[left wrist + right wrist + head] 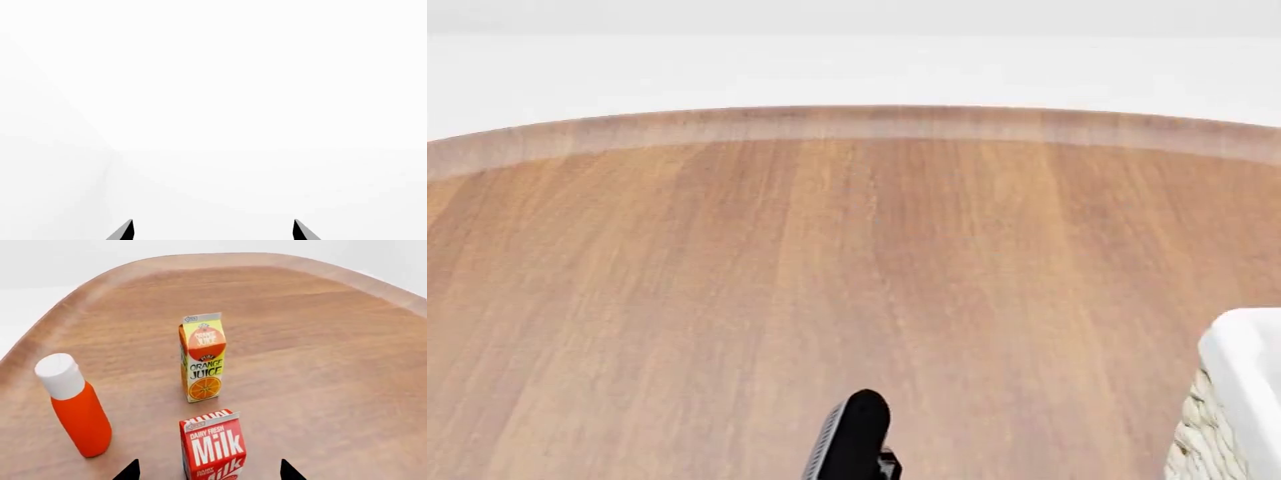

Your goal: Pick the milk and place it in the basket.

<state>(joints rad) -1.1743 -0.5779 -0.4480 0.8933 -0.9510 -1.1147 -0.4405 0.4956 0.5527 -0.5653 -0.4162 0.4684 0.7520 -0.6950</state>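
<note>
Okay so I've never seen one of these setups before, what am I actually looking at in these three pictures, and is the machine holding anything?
This is a simulated wheeled robot with two arms, steered by a person. One picture comes from a camera on its head, looking down at a wooden table; the cream wicker basket peeks in at its right edge, and a dark part of the robot shows at the bottom.

The other two come from cameras mounted near each hand. The left hand faces only blank white; its two dark fingertips stand apart, holding nothing.

The right hand is also open, its tips either side of the milk, a red carton standing upright close in front. Behind it stand an orange juice carton and an orange bottle with a white cap. Nothing is held yet.
</note>
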